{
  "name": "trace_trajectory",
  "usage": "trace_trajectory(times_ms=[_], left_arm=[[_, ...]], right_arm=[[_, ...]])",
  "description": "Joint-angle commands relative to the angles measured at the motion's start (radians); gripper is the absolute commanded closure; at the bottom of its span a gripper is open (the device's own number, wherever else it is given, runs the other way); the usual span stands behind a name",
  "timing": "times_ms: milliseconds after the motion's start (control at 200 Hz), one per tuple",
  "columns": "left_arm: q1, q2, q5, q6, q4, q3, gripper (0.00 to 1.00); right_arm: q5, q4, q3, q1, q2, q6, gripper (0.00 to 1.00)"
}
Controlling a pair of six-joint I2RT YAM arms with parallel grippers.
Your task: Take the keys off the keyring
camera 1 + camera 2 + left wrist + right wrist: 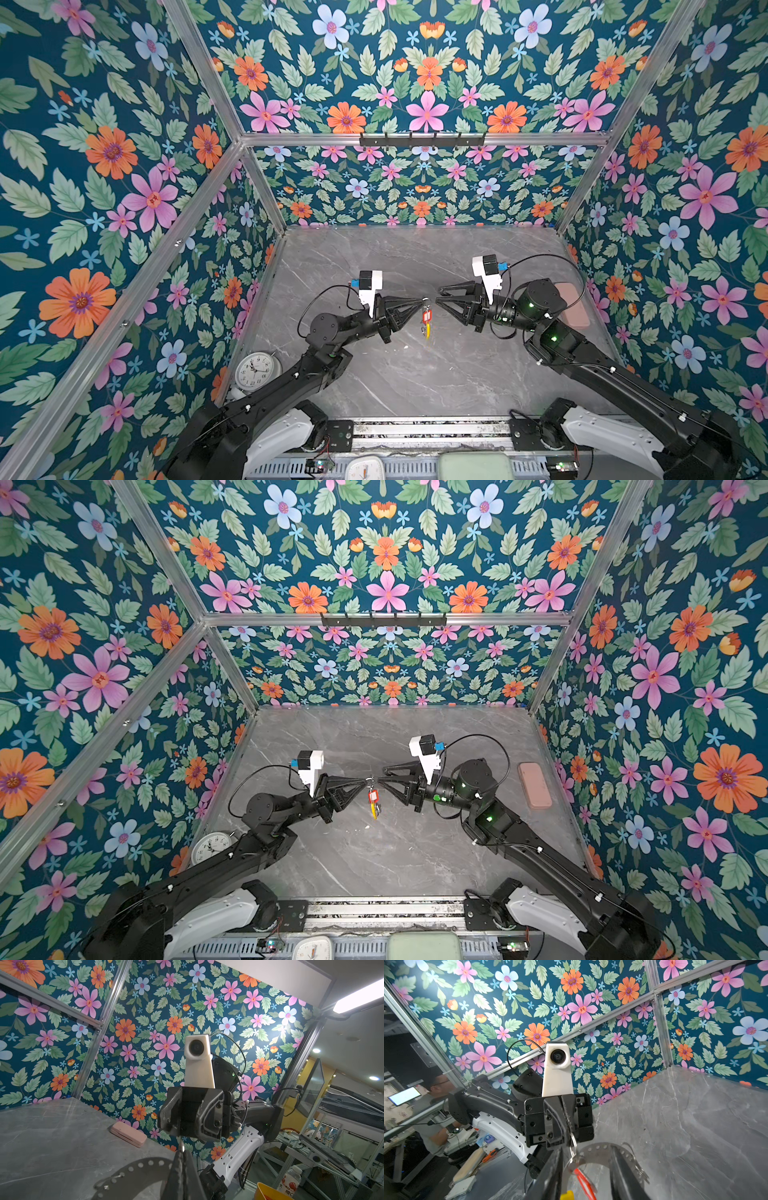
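Note:
My left gripper (pixel 423 300) is shut on a small metal loop (pixel 574 1144) at the top of the keyring (pixel 598 1147), held above the table's middle. The grey perforated hoop hangs below it, with a yellow piece (pixel 427 331) lowest. One of the keys, with a red tag (pixel 427 317), dangles from the same loop. My right gripper (pixel 438 297) faces the left one tip to tip. Its jaws stand apart, with the hoop and the red tag (pixel 584 1182) hanging just beyond their tips. More small loops (pixel 639 1169) sit along the hoop's rim. The left wrist view shows the hoop (pixel 133 1168) beside the shut fingers.
A round white clock (pixel 254 371) stands by the left wall, near the left arm. A pink case (pixel 535 785) lies by the right wall. At the front edge sit a square clock (pixel 365 468) and a pale green box (pixel 473 465). Floral walls enclose the grey marble table (pixel 415 374).

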Motion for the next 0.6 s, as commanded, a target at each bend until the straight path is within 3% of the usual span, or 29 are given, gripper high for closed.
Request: trace_trajectory(times_ms=[0, 595], left_arm=[[0.000, 0.011, -0.022, -0.027, 0.111, -0.001, 1.00], [-0.001, 0.023, -0.039, -0.016, 0.120, -0.004, 1.00]], right_arm=[[-0.047, 0.133, 0.005, 0.001, 0.029, 0.076, 0.65], [-0.103, 0.176, 0.012, 0.015, 0.095, 0.120, 0.87]])
